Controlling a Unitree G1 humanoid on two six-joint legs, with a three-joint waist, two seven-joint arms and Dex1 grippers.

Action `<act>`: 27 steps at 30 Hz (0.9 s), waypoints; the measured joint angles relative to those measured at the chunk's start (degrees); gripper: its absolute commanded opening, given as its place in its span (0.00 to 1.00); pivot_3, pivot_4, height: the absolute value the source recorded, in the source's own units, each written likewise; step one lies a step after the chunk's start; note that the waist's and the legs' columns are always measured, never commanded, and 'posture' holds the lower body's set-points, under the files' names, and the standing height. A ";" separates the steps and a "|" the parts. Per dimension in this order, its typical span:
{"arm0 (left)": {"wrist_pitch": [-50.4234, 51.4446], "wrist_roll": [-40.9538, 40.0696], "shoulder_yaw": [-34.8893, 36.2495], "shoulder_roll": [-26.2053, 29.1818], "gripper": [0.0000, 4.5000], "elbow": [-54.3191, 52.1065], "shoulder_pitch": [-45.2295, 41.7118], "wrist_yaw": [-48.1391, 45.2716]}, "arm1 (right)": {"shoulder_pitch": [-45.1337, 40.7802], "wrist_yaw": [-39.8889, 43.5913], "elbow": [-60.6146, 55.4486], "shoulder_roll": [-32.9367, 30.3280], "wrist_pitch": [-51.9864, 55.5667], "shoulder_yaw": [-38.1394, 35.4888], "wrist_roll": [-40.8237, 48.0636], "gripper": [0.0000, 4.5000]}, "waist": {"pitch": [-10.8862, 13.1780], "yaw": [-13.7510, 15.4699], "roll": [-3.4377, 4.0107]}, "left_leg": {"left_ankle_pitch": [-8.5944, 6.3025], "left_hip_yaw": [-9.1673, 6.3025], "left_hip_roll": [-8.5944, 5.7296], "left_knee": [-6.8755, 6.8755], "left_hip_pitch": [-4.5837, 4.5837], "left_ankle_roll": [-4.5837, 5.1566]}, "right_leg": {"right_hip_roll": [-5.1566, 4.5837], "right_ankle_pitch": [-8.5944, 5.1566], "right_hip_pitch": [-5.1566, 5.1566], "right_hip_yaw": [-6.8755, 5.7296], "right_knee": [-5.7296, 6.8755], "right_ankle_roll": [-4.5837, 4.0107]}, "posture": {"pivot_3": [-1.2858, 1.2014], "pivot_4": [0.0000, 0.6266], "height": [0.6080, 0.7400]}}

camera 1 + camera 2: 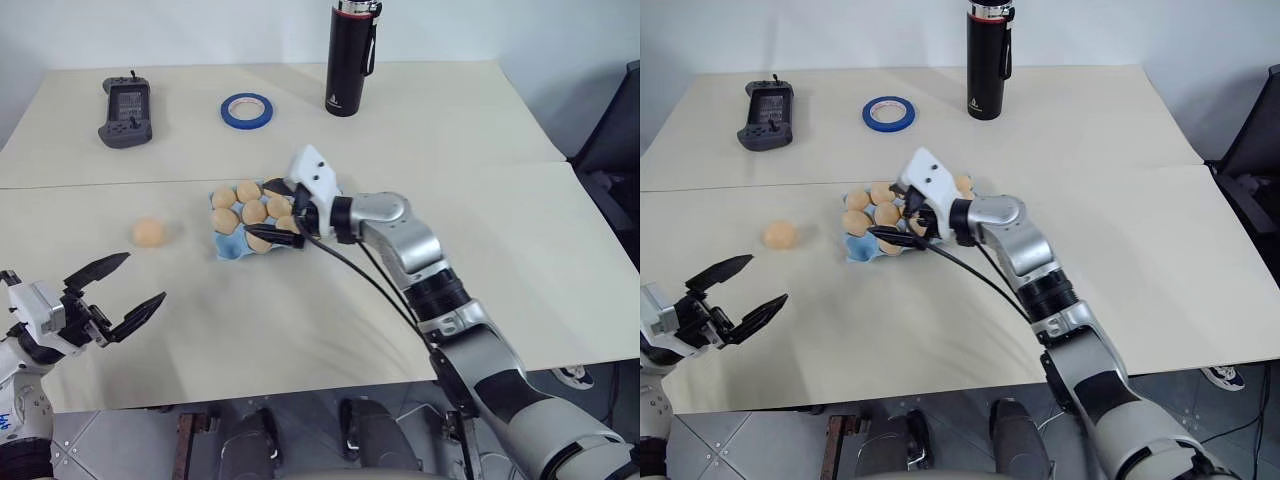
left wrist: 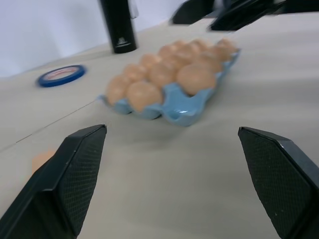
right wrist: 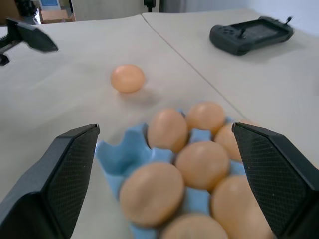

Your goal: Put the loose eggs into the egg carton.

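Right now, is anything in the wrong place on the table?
Yes, one loose egg lies by itself on the table, apart from the egg carton where the other eggs sit in their cups. Nothing looks cracked or spilled. The right claw hovers open over the carton.

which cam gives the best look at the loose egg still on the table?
Right wrist view: the small pale tan-orange loose egg sits unobstructed beyond the light blue moulded egg carton. Both eye views show it small, to the carton's left; the left wrist view catches a cropped orange sliver.
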 measured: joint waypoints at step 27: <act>12.48 12.67 5.81 -8.18 1.00 -19.32 9.65 41.29 | 22.54 19.54 -14.23 -28.99 -1.40 -12.57 11.63 0.99 | 0.02 0.52 0.01 | -0.12 -0.15 -0.13 0.09 0.15 0.37 | -0.23 -0.01 0.18 -0.06 -0.06 -0.09 | 0.52 0.24 1.00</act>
